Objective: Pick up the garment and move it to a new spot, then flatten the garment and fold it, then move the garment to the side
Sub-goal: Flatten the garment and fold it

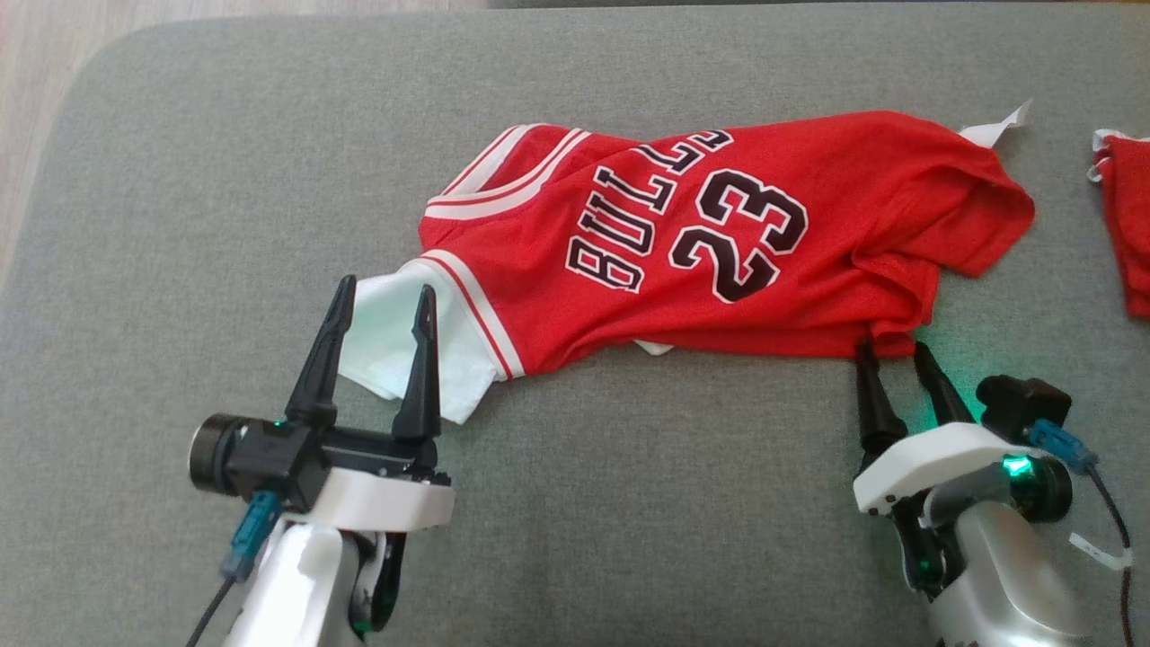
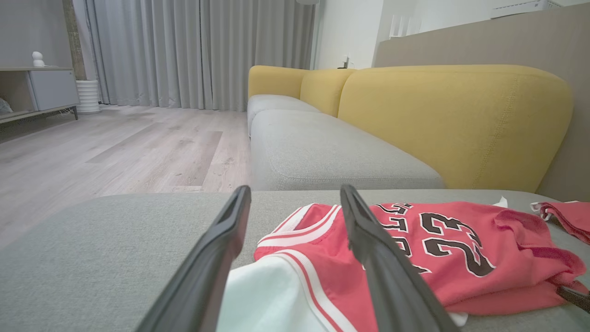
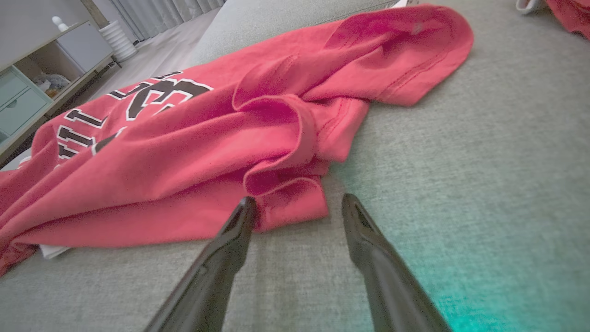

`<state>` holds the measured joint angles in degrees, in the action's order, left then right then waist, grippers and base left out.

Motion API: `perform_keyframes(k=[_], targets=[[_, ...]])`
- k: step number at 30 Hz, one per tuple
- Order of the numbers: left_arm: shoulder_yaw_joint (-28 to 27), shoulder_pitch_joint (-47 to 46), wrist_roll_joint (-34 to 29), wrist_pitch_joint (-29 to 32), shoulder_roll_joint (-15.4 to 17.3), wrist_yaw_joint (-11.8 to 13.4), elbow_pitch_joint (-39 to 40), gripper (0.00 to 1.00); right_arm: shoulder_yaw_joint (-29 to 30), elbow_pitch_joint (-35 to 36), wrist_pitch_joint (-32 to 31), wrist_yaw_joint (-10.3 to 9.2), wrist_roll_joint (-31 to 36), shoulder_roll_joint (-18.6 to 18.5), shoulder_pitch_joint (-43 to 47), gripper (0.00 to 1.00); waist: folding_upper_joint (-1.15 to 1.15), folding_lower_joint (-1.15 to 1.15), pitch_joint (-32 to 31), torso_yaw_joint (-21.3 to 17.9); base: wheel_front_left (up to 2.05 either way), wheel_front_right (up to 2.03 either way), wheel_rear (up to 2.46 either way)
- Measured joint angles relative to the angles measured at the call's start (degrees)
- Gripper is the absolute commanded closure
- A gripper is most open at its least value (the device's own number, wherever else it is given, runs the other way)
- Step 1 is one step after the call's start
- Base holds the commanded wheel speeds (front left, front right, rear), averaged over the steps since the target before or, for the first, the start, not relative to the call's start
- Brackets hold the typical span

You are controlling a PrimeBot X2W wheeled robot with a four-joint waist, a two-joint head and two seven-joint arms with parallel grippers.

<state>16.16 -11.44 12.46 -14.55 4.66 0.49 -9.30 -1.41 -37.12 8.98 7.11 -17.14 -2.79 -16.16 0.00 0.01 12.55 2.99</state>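
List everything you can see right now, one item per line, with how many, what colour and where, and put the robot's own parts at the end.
jersey: one, red with white trim and black lettering, lying rumpled across the middle of the cushion
white fabric: one piece, white, sticking out at the jersey's left end
second garment: one, red, at the cushion's right edge
cushion: one, grey, under everything
sofa backs: several, yellow, behind the grey seats
curtains: grey, far wall
floor: pale wood, left of the cushion
cabinet: one, grey, far left
left gripper: one, dark, open, at the white fabric
right gripper: one, dark, open, at the jersey's right hem
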Motion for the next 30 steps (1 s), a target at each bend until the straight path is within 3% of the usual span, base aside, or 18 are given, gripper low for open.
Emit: perform_keyframes(k=[1, 10, 18, 25, 30], targets=[[-0.2, 0.0, -0.3, 0.0, -0.1, 0.0, 0.0, 0.0, 0.1, -0.8, 0.3, 0.0, 0.0, 0.0, -0.3, 1.0, 0.0, 0.0, -0.1, 0.0, 0.0, 0.0, 0.0], [-1.9, 0.1, -1.0, -0.1, -0.6, -0.6, -0.7, 0.0, 1.8, -4.6, 2.3, 0.0, 1.3, 0.0, -2.1, 1.0, 0.0, 0.0, -1.2, -2.9, 0.0, 0.0, 0.0], [-3.2, 0.4, -1.0, -0.1, -1.3, -1.1, -0.8, 0.0, 8.6, 1.2, 1.0, 0.0, 5.9, 0.1, -0.2, 1.0, 0.0, -0.01, -3.0, -6.9, 0.0, 0.0, 0.0], [-3.6, 1.6, -1.0, -0.1, -1.6, -1.1, -1.0, 0.0, 13.4, 12.4, -7.4, 0.0, 8.3, 0.2, 8.6, 1.0, 0.0, -0.01, -4.6, -9.8, 0.0, 0.0, 0.0], [-3.6, 1.7, -1.0, -0.1, -1.7, -1.6, -1.1, 0.0, 13.0, 20.1, -18.0, 0.0, 7.8, 0.2, 16.6, 1.0, 0.0, -0.01, -5.8, -10.5, 0.0, 0.0, 0.0]])
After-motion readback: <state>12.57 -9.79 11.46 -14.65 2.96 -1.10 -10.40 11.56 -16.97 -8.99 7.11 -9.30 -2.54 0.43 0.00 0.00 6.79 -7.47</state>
